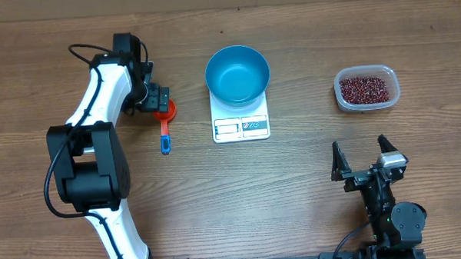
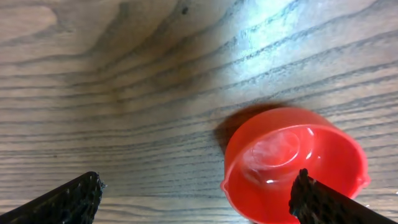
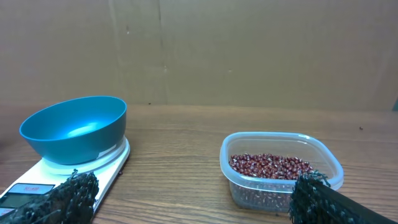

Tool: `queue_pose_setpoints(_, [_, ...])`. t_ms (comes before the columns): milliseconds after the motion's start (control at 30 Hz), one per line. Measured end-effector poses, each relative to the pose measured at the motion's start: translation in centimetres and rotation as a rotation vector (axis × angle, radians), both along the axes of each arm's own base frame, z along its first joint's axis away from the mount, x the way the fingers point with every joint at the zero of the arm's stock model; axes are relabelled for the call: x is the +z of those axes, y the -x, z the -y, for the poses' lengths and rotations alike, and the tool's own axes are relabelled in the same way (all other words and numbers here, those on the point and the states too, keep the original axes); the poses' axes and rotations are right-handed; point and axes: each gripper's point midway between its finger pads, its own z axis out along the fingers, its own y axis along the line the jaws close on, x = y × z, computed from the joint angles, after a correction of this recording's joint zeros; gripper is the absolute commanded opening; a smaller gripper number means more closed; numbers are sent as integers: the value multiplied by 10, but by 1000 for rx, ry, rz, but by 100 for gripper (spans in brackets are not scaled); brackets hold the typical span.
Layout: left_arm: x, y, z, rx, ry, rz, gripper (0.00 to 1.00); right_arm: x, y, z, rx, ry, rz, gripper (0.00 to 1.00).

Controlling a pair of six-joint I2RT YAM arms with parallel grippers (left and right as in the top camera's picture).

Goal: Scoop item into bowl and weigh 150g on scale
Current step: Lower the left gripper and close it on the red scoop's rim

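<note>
- The beans [image 1: 362, 87] are a pile of small dark red grains. They all sit in the clear tub [image 1: 367, 107], far over on your right side of the bench [image 1: 294, 189].
- The blue bowl [image 1: 238, 74] has nothing in it. It sits on the back part of the white scale [image 1: 241, 127] and sticks out past the edges a bit.
- The numbers on the scale are too small to read.
- The red scoop [image 1: 165, 120] with the blue handle lies flat on the bench, left of the scale and well apart from the tub. Its cup is empty.
- Your left hand [image 1: 159, 100] is wide open and holds nothing. It hangs just left of the cup of the scoop, not over the handle. One finger looks to be above the cup's rim.
- Your right hand [image 1: 364, 157] is wide open too and holds nothing. It waits near the front of the bench, in front of the tub.
- I think these things could go wrong:
  - If you close on the round cup, the scoop may slip or tip away.
  - The tub and the bowl are far apart, so beans may fall off a full scoop on the way.
  - A bump may push the bowl off the scale.
  - Big scoops near the end may put in too many beans.
</note>
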Motion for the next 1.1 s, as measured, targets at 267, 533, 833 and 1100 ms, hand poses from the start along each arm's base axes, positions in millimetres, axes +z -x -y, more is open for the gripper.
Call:
queue_pose_setpoints(267, [-11,7,0,0,0,-17,100,0,0,0,0,0,-1,100])
queue_pose_setpoints(533, [-14,10,0,0,0,-24,99,0,0,0,0,0,0,100])
queue_pose_setpoints(833, [-18,11,2,-2,13,-21,100,0,0,0,0,0,0,100])
queue_pose_setpoints(1100, [-19,11,3,-2,15,-24,97,0,0,0,0,0,0,100])
